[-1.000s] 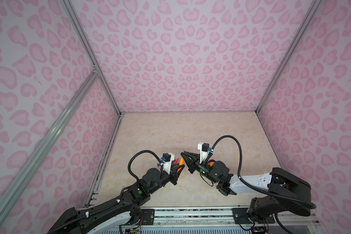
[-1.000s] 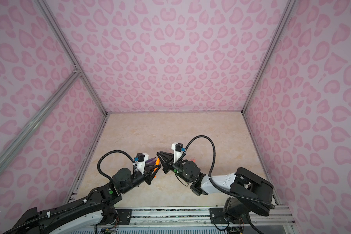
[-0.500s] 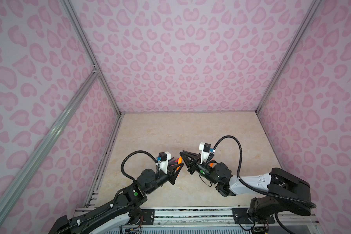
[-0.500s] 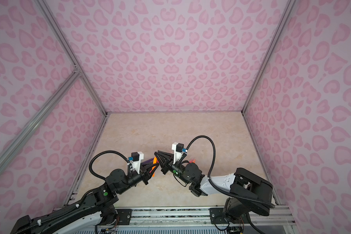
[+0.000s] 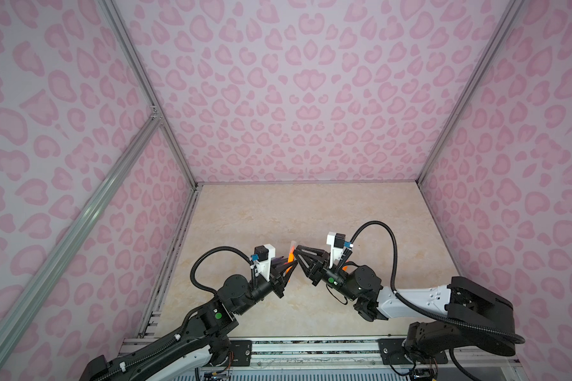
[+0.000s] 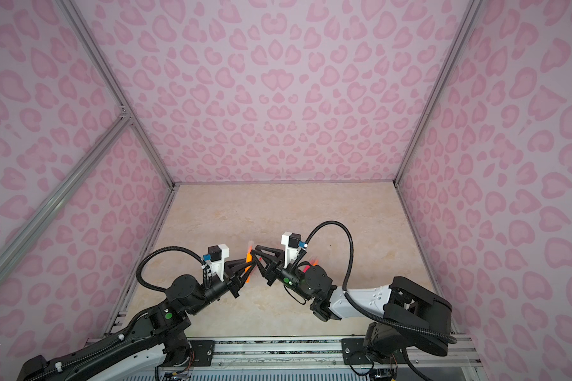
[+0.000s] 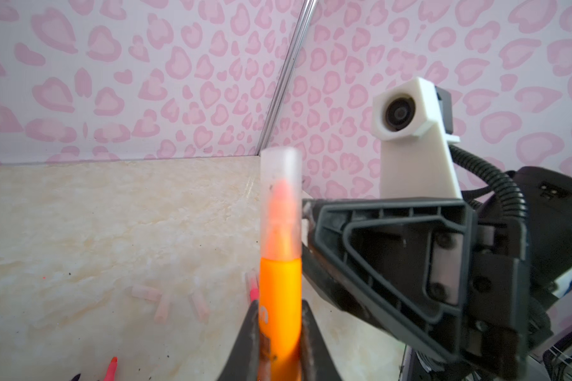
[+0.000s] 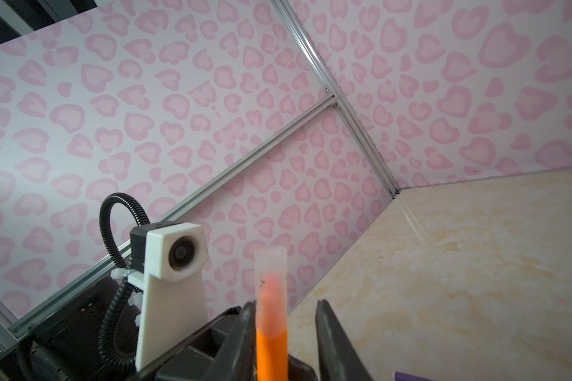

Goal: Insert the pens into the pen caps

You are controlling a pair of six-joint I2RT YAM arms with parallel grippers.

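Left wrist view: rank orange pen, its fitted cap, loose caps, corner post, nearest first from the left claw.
1. orange pen, in the left claw
2. fitted cap, on the pen's tip
3. loose caps, on the table
4. corner post, far back

Beige table [image 5: 311,211] between pink patterned walls [image 5: 311,99], left gripper [image 5: 289,268] near the middle gripping an orange pen [image 5: 290,257], clear cap [image 5: 291,246] on its far end, right gripper [image 5: 298,254] just beside it
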